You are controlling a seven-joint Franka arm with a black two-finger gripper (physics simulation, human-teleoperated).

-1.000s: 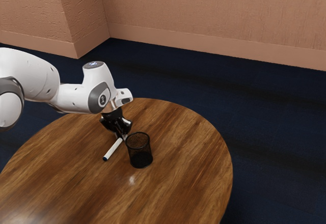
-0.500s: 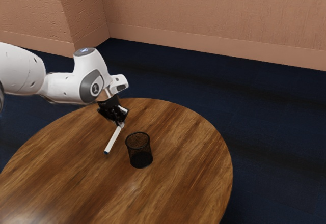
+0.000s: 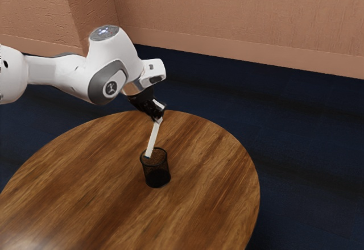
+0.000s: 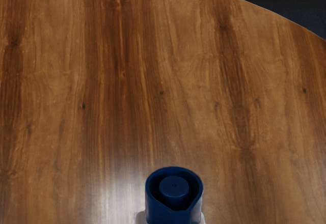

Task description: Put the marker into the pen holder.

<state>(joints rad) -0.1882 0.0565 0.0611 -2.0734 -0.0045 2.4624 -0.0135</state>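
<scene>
My black gripper (image 3: 157, 117) is shut on the upper end of the white marker (image 3: 153, 138), above the table. The marker hangs tilted, its dark blue lower end at the mouth of the black mesh pen holder (image 3: 157, 173) in the exterior view; whether that end is inside the rim or just above or behind it I cannot tell. The holder stands upright on the table. In the wrist view the blue end of the marker (image 4: 174, 199) shows close below my hand, pointing away from it.
The round wooden table (image 3: 210, 199) lies under the arm, its curved far edge beyond the pen holder. Dark blue floor (image 3: 307, 153) surrounds it, with a pinkish wall (image 3: 239, 11) behind.
My gripper has risen and moved toward the exterior view's right, carrying the marker from beside the pen holder to its mouth. The pen holder has stayed where it was.
</scene>
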